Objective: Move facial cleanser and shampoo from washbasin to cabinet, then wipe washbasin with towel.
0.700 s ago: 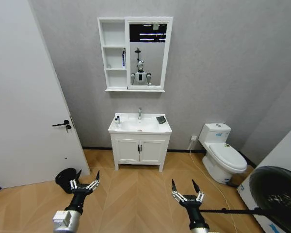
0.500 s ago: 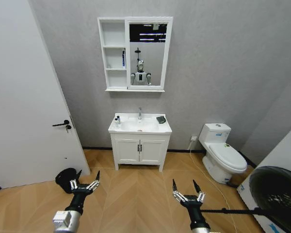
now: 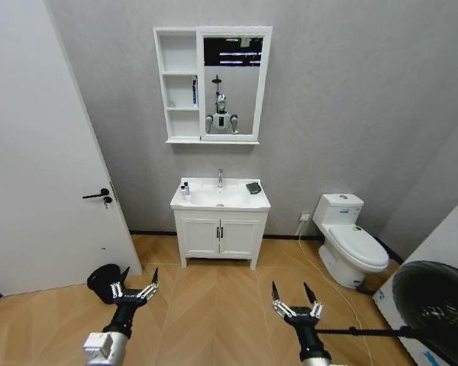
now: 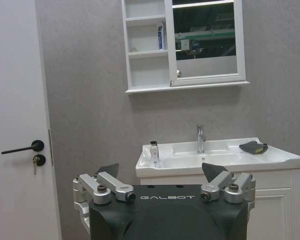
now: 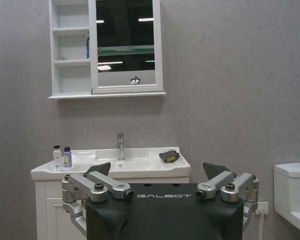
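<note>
The white washbasin (image 3: 237,200) stands on a vanity against the far wall, with a chrome tap (image 3: 220,178). At its left corner stand two small bottles (image 3: 185,189), one pale (image 5: 56,153) and one purple (image 5: 67,157); which is the facial cleanser and which the shampoo I cannot tell. The dark towel (image 3: 253,187) lies folded at the right rear corner. Above hangs the cabinet (image 3: 179,85) with three niches and a mirror. My left gripper (image 3: 139,273) and right gripper (image 3: 289,289) are held up at about basin height, both open and empty, well short of the basin.
A blue item (image 3: 194,91) stands in the cabinet's middle niche. A white toilet (image 3: 353,245) is to the right, a door (image 3: 38,152) to the left, and a black object (image 3: 101,279) on the floor. A white appliance (image 3: 443,305) stands at the near right.
</note>
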Controlling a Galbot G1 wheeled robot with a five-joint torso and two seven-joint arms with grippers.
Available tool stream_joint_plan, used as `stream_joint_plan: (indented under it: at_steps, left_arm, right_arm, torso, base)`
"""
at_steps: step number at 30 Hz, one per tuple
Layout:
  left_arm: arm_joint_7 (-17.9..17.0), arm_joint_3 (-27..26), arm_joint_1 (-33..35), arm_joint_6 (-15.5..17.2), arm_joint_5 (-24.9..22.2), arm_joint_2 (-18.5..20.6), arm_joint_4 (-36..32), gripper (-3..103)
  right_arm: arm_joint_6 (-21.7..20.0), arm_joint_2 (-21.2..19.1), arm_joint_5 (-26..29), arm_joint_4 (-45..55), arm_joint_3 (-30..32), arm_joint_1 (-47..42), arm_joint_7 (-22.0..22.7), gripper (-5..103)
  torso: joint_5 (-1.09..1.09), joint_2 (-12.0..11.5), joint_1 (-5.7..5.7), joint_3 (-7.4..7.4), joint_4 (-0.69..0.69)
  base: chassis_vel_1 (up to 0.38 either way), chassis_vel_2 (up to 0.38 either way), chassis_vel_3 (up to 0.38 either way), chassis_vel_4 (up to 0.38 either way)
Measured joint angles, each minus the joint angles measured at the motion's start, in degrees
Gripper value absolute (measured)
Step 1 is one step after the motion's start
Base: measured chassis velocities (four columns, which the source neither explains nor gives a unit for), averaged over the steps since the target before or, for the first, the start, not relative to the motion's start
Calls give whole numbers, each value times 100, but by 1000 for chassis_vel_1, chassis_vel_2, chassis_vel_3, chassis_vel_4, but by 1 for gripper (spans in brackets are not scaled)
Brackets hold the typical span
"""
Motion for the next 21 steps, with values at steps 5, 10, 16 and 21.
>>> stream_joint_plan:
  at_steps: [5, 10, 16, 21]
  left_arm:
    - [1, 92, -30, -1, 19, 66, 74, 91]
    - [2, 134, -81, -2, 27, 58, 146, 91]
    - [3, 131, -114, -8, 26, 59, 190, 91]
    - [3, 84, -167, -40, -32, 72, 268, 91]
  right_arm:
    - [18, 16, 4, -1, 26, -58, -4, 100]
    - [34, 62, -30, 26, -22, -87, -6, 100]
    - [34, 67, -50, 42, -30, -100, -5, 100]
    - [51, 86, -78, 25, -22, -82, -5, 100]
  torso:
    - [0, 0, 0, 0, 0]
    - [0, 0, -1, 0, 0]
    - [-1, 2, -3, -1, 0]
    - [0, 1, -1, -1, -1]
  base:
    - [0, 0, 0, 0]
    - [0, 0, 0, 0]
    - [-57, 45, 62, -60]
    - [-184, 186, 161, -181]
